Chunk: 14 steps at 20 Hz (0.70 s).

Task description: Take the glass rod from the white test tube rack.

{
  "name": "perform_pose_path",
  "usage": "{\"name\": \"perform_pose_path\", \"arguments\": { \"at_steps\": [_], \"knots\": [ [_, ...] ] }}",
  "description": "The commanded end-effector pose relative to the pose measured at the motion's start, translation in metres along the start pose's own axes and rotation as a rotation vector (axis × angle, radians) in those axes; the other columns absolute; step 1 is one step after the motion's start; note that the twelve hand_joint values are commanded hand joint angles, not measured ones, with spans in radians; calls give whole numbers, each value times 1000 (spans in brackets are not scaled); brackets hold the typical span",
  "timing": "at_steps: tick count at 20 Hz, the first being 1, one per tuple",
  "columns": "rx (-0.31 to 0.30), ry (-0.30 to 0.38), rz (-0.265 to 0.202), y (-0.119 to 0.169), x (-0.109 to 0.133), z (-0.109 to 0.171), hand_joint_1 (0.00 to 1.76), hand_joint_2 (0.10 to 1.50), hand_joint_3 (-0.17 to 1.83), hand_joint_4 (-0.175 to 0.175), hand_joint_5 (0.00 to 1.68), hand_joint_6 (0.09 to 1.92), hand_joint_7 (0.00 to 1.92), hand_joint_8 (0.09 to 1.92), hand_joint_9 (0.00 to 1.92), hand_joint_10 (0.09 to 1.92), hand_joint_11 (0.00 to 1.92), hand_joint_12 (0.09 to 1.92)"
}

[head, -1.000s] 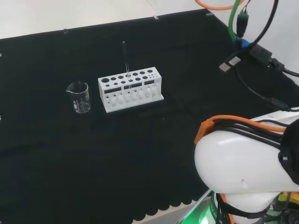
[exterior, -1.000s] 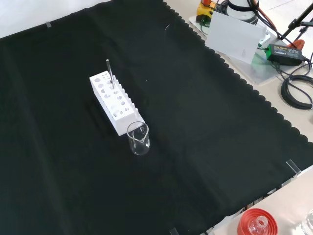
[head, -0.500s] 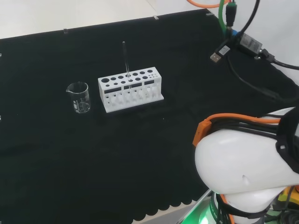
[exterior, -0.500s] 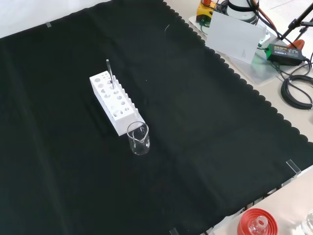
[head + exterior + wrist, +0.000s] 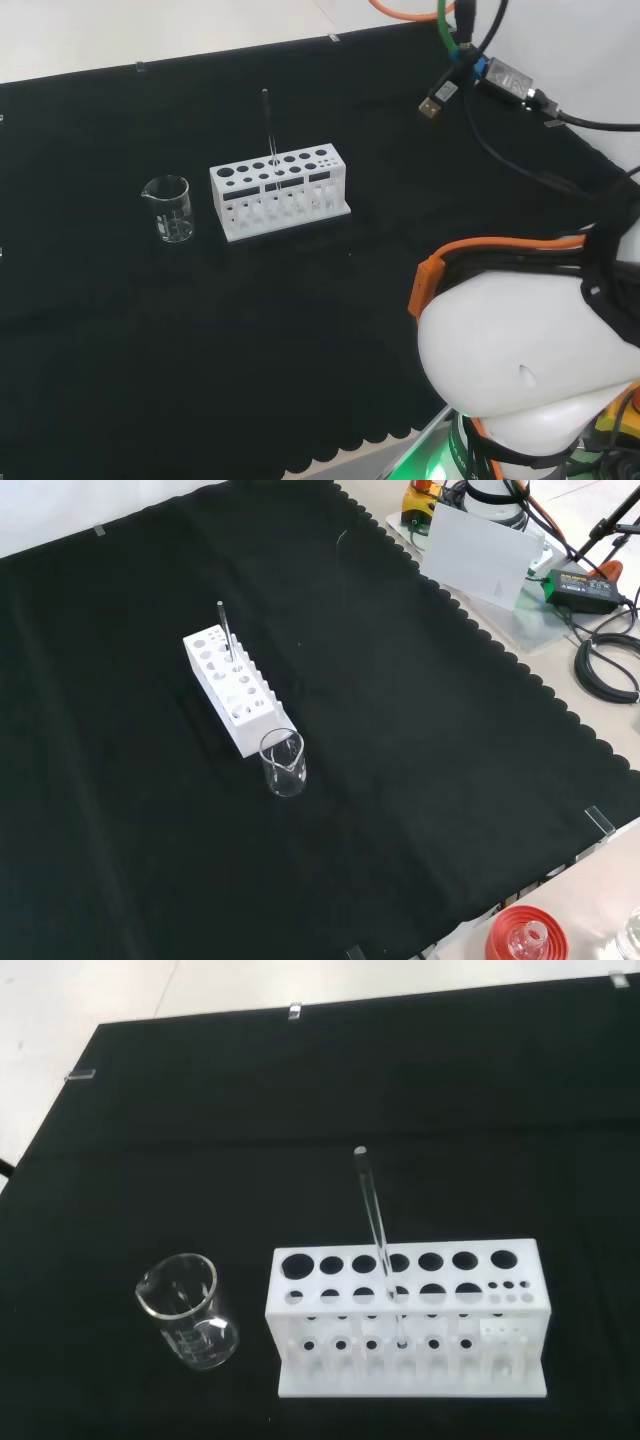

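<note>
While the arm's white link shifts a little and its cables swing up in the head view, the rod point(image 5: 267, 128) stands untouched in the rack point(image 5: 279, 192), so the reach is only starting. From the front, a beaker point(image 5: 283, 763) sits just beside the rack on black cloth point(image 5: 420, 770). At the wrist, the rod leans slightly, I think; the hand's state I cannot tell.

Glass rod point(image 5: 268, 130) upright in white rack point(image 5: 279, 192).

faint graduation marks on the beaker point(image 5: 195, 1335) cannot be read.
</note>
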State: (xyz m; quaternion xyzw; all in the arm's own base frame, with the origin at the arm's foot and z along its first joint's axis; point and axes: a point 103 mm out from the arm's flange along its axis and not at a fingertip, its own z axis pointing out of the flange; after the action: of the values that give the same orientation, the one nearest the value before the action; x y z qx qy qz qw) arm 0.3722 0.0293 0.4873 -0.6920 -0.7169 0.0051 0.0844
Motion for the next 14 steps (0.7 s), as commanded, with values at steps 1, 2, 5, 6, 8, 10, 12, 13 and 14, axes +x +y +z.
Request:
{"name": "perform_pose_path", "arguments": {
  "at_steps": [1,2,5,6,8,10,12,13,14],
  "knots": [
    [33,-19,-30,23,15,13,543,704,444,-21,359,87,226,792,351,894,293,1396],
    [36,-19,-31,25,17,15,543,704,444,-22,360,87,226,793,352,895,294,1396],
    [33,-21,-27,32,20,21,546,703,444,-25,371,87,232,798,358,897,298,1395],
    [38,-27,-31,35,21,23,549,703,444,-27,380,87,239,801,364,899,302,1395],
    [43,-31,-33,40,24,27,556,703,444,-32,395,87,249,807,376,902,311,1394],
    [48,-34,-36,45,25,33,563,703,445,-35,403,87,254,810,387,904,319,1392],
    [64,-47,-43,51,28,39,574,703,445,-36,409,87,258,813,395,902,326,1389],
    [71,-56,-45,54,28,42,580,702,446,-37,412,87,260,814,397,901,328,1387],
    [76,-55,-45,57,28,45,586,701,445,-38,415,87,261,815,398,900,330,1386]
  ]
}}
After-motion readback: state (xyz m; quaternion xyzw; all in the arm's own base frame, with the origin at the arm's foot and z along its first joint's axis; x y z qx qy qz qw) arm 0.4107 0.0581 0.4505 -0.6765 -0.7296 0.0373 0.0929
